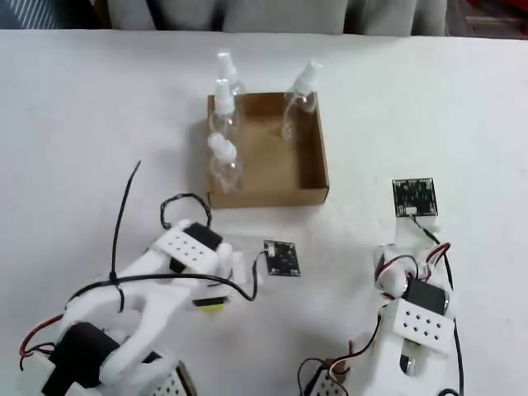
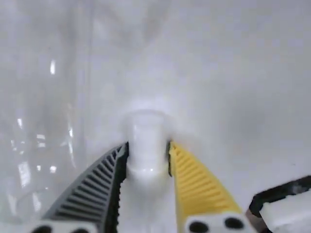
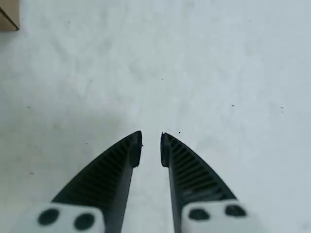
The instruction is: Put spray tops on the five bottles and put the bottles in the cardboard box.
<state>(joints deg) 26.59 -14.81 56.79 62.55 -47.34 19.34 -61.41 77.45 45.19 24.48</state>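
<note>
High view showed the white table (image 1: 74, 107) bare on both sides of the shallow brown cardboard box (image 1: 268, 198), with its far edge running along the top and only a narrow strip between the box's near wall and the two arms. The left arm (image 1: 188, 247) lay low and stretched toward that near wall, a black cable (image 1: 124, 210) looping over it. In the left wrist view the left gripper (image 2: 148, 155), with one grey and one yellow finger, was clamped on a short white cylindrical part (image 2: 146, 133). Blurred clear plastic lay to the left of it, and whether the part was a bottle neck or a spray top could not be told. The right arm (image 1: 417, 322) sat well back from the box's right corner. The right gripper (image 3: 151, 143) hung over bare table with its black jaws a narrow slit apart and nothing between them, and a corner of the box (image 3: 8, 14) lay well off. Three clear plastic bottles with white spray tops stood in the box: the middle-left bottle (image 1: 224, 115), the near-left bottle (image 1: 224, 169), and the tilted right bottle (image 1: 295, 111). A fourth bottle (image 1: 227, 74) stood at the far left corner, inside or just behind the box, unclear which. Two small dark square boards (image 1: 280, 257) were mounted on the arms, one at each gripper.
</note>
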